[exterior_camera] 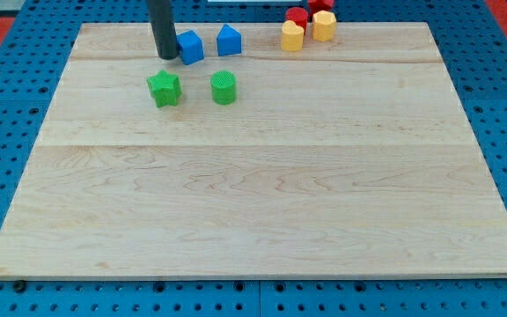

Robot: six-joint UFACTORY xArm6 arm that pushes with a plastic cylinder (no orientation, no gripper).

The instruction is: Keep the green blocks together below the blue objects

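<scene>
A green star block (164, 88) and a green cylinder block (224, 87) lie side by side near the view's top left, a small gap between them. Just above them are a blue cube (190, 47) and a blue house-shaped block (229, 40). My tip (165, 56) stands right at the left side of the blue cube, touching or nearly touching it, and above the green star.
Two yellow blocks (292, 36) (324, 25) and two red blocks (297, 15) (321, 4) cluster at the view's top right edge of the wooden board (253, 194). A blue pegboard surrounds the board.
</scene>
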